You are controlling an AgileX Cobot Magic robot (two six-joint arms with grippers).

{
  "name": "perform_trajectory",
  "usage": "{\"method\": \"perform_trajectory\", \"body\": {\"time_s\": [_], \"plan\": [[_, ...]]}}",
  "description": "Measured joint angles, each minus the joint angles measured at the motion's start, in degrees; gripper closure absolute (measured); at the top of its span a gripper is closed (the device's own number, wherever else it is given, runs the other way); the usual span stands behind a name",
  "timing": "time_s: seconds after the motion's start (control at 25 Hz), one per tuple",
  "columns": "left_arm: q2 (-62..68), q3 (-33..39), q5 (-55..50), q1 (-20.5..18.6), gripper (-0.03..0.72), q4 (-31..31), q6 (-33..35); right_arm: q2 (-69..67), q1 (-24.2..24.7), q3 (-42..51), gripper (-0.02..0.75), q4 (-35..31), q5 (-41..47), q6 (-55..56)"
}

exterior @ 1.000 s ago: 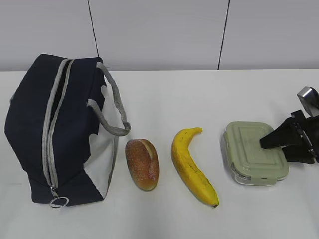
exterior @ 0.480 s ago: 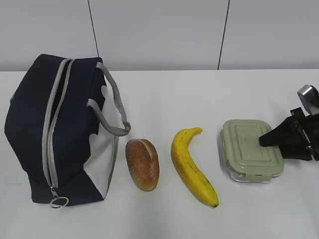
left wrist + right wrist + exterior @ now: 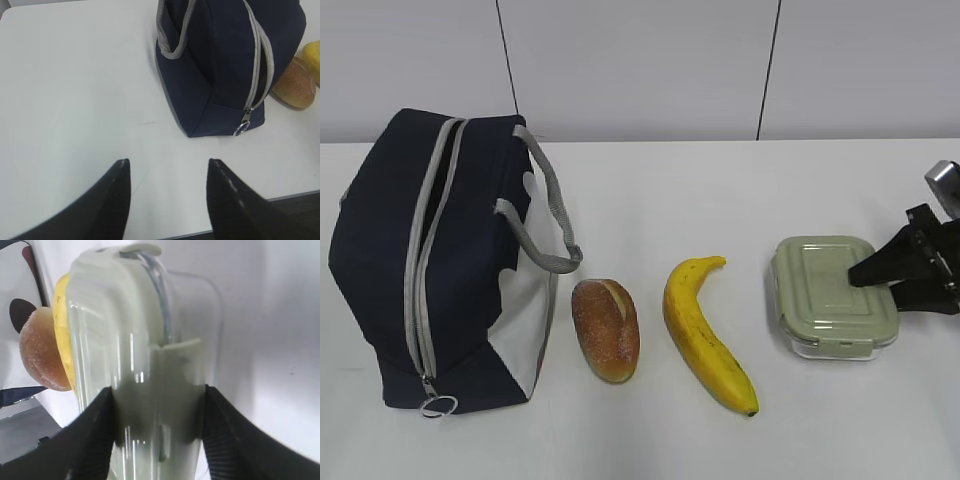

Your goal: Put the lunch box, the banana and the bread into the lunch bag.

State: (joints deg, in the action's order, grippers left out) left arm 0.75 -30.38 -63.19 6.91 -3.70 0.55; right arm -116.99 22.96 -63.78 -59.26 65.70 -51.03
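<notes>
Exterior view: I see the boxy navy-blue fabric lunch bag (image 3: 445, 265) at far left on the white surface (image 3: 720, 190). The oval golden-brown bread roll (image 3: 606, 328), the curved yellow banana (image 3: 705, 335) and the sage-lidded clear glass lunch box (image 3: 832, 296) lie apart, in a row to its right. My right tool (image 3: 870, 290) grips the box's right end.

Left wrist view: my left tool (image 3: 167, 192) hangs spread and empty near the bag (image 3: 225, 60).

Right wrist view: both fingers (image 3: 95, 440) of the tool (image 3: 157, 432) press the box (image 3: 145, 370).

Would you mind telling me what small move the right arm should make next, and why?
Probably lift the lunch box straight up: the right gripper has a finger on each side of it, and it appears to rest on the table, with the lunch bag far across.
</notes>
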Motion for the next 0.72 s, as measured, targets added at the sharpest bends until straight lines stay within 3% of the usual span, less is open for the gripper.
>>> {"method": "perform_trajectory", "body": {"time_s": [0.28,0.48,0.72], "plan": [[0.0,0.0,0.0,0.0,0.321,0.0,0.0,6.0,-3.5,0.1,0.362,-1.0,-0.7,3.6],[2.7,0.0,0.3,0.0,0.379,-0.2,0.0,11.1,-8.6,0.1,0.362,-2.1,-0.2,6.5],[14.0,-4.2,0.8,0.0,0.398,-5.5,0.0,16.3,-13.8,0.1,0.362,-3.9,0.4,10.0]]}}
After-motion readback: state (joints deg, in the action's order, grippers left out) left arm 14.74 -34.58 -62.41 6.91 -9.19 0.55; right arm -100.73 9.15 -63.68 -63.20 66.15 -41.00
